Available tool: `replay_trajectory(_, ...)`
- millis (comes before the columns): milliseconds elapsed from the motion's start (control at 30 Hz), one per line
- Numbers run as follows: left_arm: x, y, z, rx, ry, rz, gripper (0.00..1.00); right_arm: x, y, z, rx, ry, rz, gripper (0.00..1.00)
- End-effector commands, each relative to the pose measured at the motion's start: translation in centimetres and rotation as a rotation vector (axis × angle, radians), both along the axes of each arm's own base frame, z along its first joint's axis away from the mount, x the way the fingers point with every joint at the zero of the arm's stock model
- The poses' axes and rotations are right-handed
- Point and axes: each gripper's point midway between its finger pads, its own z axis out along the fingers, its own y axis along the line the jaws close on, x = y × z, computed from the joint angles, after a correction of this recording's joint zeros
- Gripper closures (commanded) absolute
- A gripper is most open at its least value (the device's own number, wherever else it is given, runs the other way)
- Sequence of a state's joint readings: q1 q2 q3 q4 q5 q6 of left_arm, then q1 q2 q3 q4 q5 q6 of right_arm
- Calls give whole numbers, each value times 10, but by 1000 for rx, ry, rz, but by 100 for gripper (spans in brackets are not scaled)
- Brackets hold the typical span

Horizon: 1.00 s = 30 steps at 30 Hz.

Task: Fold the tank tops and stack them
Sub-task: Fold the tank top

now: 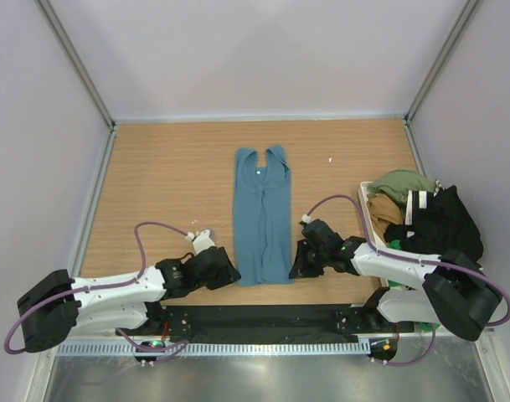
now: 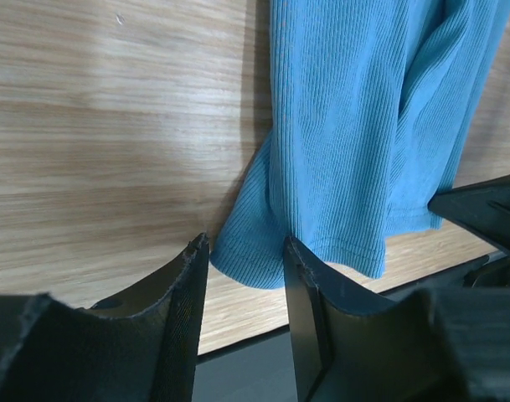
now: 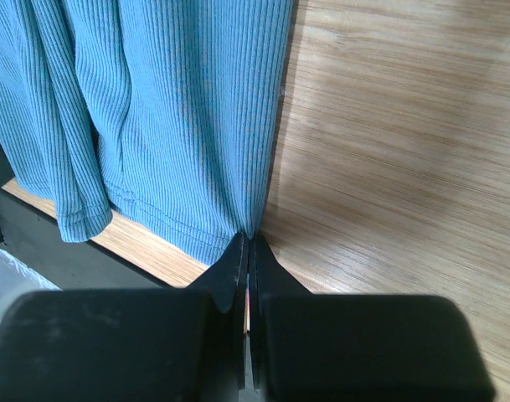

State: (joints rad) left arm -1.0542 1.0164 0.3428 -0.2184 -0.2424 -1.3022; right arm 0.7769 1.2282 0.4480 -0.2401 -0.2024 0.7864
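ribbed teal tank top (image 1: 262, 219) lies long, narrow on wood-grain tabletop (image 1: 154, 176) | left claw (image 2: 244, 244) part-open astride hem corner; right claw (image 3: 248, 244) pinched tight on hem edge

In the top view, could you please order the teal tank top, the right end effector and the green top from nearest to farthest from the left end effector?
1. teal tank top: centre, its near-left corner at the left end effector.
2. right end effector: across the hem, at the near-right corner.
3. green top: far right, clearly farthest.
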Motion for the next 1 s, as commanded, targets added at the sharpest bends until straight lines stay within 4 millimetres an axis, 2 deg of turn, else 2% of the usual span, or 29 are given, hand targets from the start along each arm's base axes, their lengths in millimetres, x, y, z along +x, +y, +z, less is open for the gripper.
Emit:
replay_trajectory(0,-1,-10,3,-28,-11,-13,58,-7,-19,-15,-105,22,-13,98)
replay_trajectory(100,-5,-10,-3,-18,3,-19,71,-6,-17,-13,-97,20,-13,98)
replay_trajectory(133,-6,-10,-4,-15,4,-23,81,-6,-17,-13,-96,19,-12,98)
replay_trajectory(200,-9,-11,-3,-13,-19,-33,90,-6,-18,-12,-97,20,-13,98)
replay_trajectory(233,-10,-10,-3,-15,-21,-33,100,-6,-17,-12,-93,17,-12,98)
replay_trajectory(500,-21,-12,4,-84,-3,-41,99,-7,-15,-6,-76,19,-8,98)
replay_trajectory(567,-22,-10,2,-83,1,-35,98,-7,-15,-1,-70,10,-7,98)
replay_trajectory(733,-20,-4,3,-72,-1,-3,53,-8,-17,5,-70,2,-6,98)
replay_trajectory(800,-20,-1,3,-53,-3,4,47,-9,-18,5,-72,5,-4,96)
replay_trajectory(900,-17,3,4,-31,-18,10,45,-10,-19,5,-73,4,4,79)
replay_trajectory(967,-14,3,8,-17,-37,-2,45,-9,-19,5,-72,1,2,75)
